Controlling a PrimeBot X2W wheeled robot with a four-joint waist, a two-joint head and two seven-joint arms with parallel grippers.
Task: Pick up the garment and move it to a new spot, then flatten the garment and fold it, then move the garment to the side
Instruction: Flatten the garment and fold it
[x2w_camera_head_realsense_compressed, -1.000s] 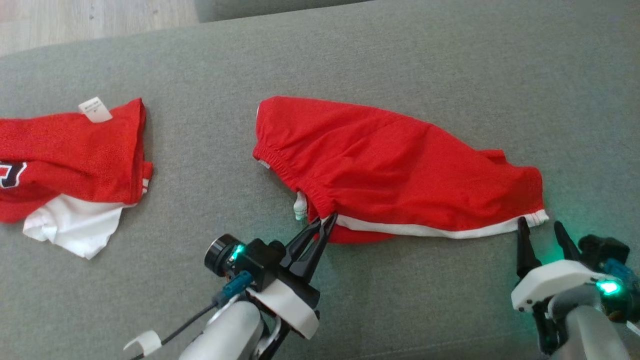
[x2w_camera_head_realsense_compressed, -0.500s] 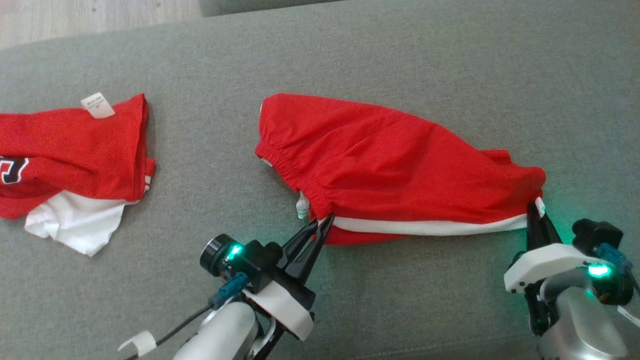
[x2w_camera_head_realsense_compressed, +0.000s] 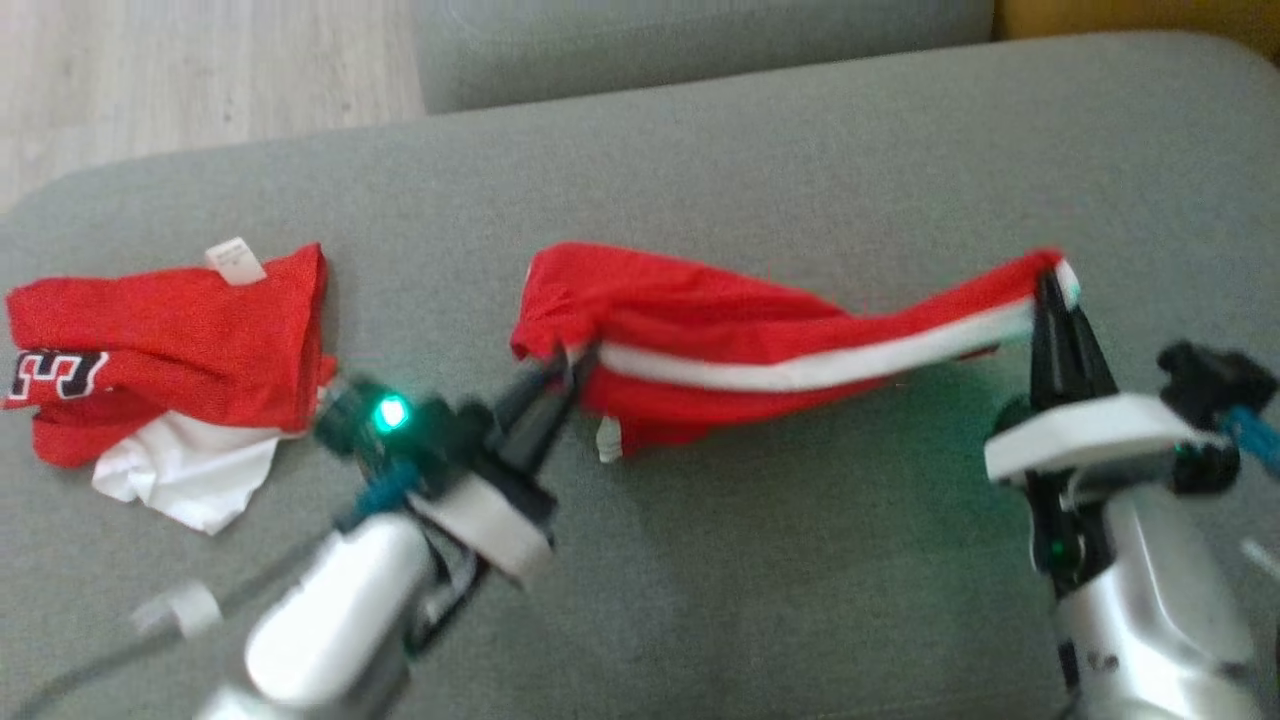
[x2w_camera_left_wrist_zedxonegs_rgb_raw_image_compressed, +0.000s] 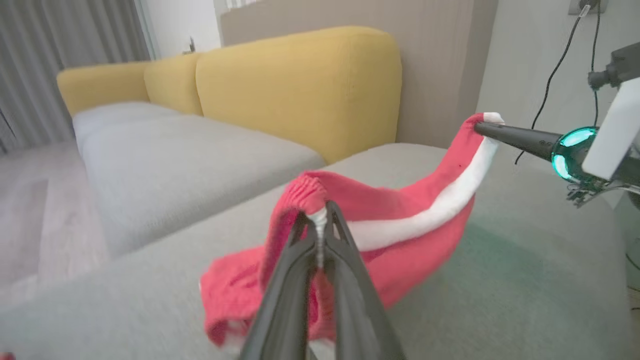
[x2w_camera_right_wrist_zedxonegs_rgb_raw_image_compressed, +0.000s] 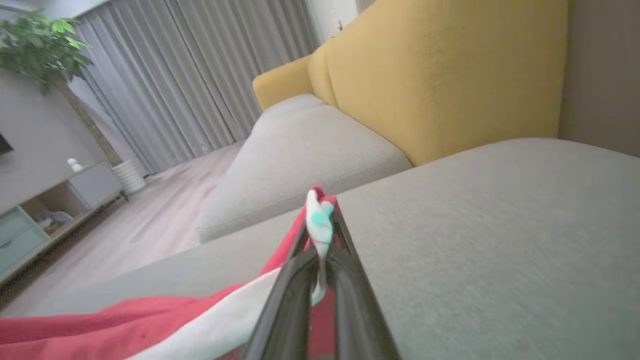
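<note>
The garment (x2w_camera_head_realsense_compressed: 720, 330) is a pair of red shorts with a white side stripe, stretched between my two grippers on the grey sofa cushion (x2w_camera_head_realsense_compressed: 800, 560). My left gripper (x2w_camera_head_realsense_compressed: 570, 362) is shut on the waistband corner, seen pinched in the left wrist view at the gripper (x2w_camera_left_wrist_zedxonegs_rgb_raw_image_compressed: 320, 212). My right gripper (x2w_camera_head_realsense_compressed: 1050, 285) is shut on the hem corner at the stripe's end, and the right wrist view shows the white edge between the gripper's (x2w_camera_right_wrist_zedxonegs_rgb_raw_image_compressed: 320, 210) fingers. The striped near edge is lifted off the cushion, while the far part of the garment (x2w_camera_left_wrist_zedxonegs_rgb_raw_image_compressed: 235, 290) still rests on it.
A second red and white garment (x2w_camera_head_realsense_compressed: 170, 340) lies crumpled at the cushion's left. The yellow backrest (x2w_camera_left_wrist_zedxonegs_rgb_raw_image_compressed: 300, 85) rises beyond the cushion. Wooden floor (x2w_camera_head_realsense_compressed: 200, 70) lies past the sofa's far left edge.
My right gripper closed on the hem corner. Both grippers then lifted the striped near edge and carried it away from me over the rest of the shorts. The head camera also shifted.
</note>
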